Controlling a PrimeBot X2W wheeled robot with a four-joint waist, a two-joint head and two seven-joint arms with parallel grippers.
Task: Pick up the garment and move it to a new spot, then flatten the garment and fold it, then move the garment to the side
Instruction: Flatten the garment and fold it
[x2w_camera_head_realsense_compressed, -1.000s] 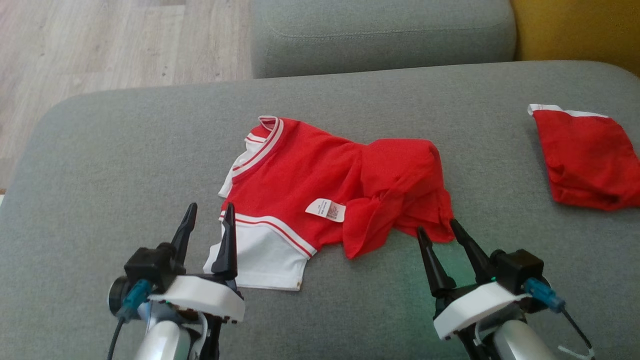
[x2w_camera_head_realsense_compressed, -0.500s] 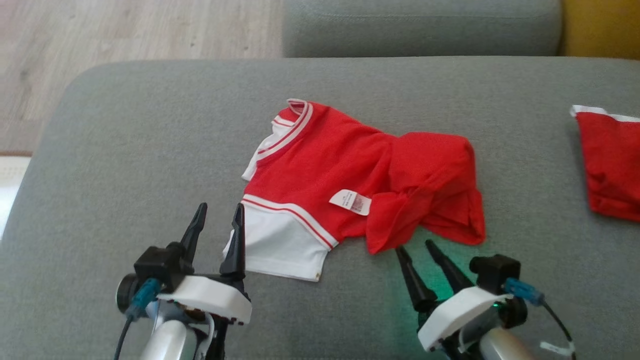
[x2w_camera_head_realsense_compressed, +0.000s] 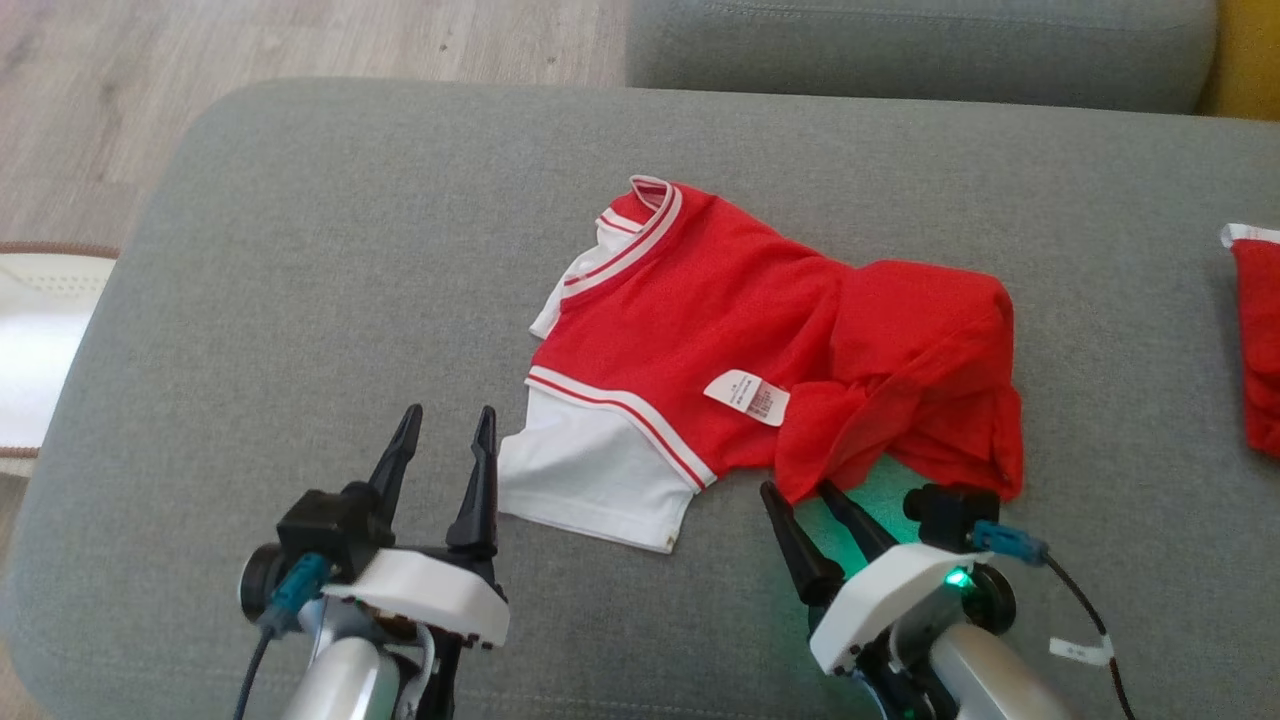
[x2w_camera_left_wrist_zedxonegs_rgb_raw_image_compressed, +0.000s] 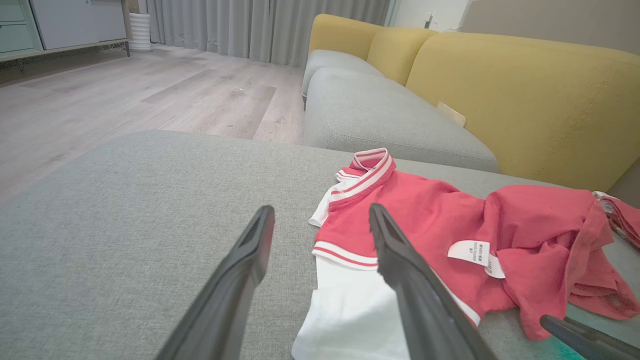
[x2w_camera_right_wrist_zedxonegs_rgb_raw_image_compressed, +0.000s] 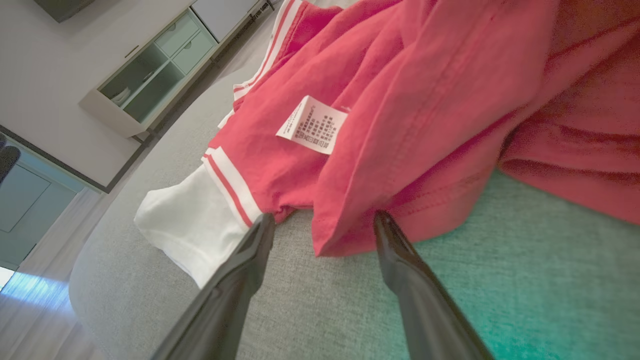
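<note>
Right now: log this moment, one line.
garment: crumpled on cushion | left claw: open, beside it | right claw: open at edge

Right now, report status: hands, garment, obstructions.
Left hand open, by the white sleeve. Right hand open, tips at the bunched hem of the red shirt, nothing held. Second red garment far right, apart.

the head view swung left, so the whole scene slid right across it. your right gripper (x2w_camera_head_realsense_compressed: 793, 487) moved left along the garment's (x2w_camera_head_realsense_compressed: 700, 300) near edge to its folded red corner.
</note>
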